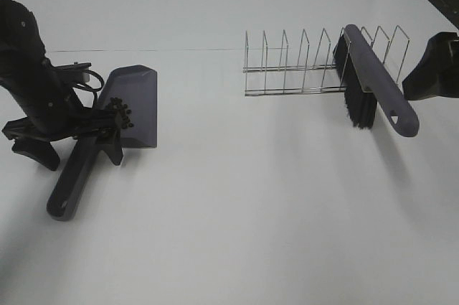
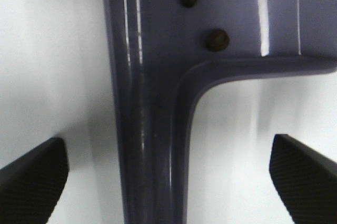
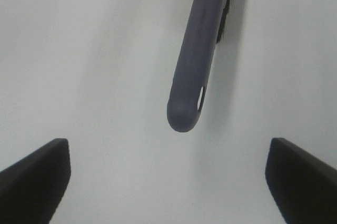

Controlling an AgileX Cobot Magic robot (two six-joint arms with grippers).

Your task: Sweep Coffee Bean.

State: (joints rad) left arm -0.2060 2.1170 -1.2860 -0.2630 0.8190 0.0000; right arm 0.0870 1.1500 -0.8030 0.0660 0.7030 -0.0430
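The blue-grey dustpan (image 1: 135, 100) lies on the white table at the left, its handle (image 1: 70, 186) pointing to the front. The coffee beans (image 1: 120, 113) sit in a cluster near the middle of the pan; two beans (image 2: 217, 40) show in the left wrist view. My left gripper (image 1: 72, 148) is open, its fingers apart on either side of the dustpan handle (image 2: 152, 145) without touching it. The brush (image 1: 379, 86) leans in a wire rack (image 1: 287, 68), black bristles (image 1: 361, 108) down. My right gripper (image 3: 168, 182) is open and empty, just short of the brush handle's end (image 3: 185, 113).
The wire rack stands at the back right and holds only the brush. The right arm (image 1: 436, 68) enters at the right edge. The white table (image 1: 244, 204) stretches between the dustpan and the rack.
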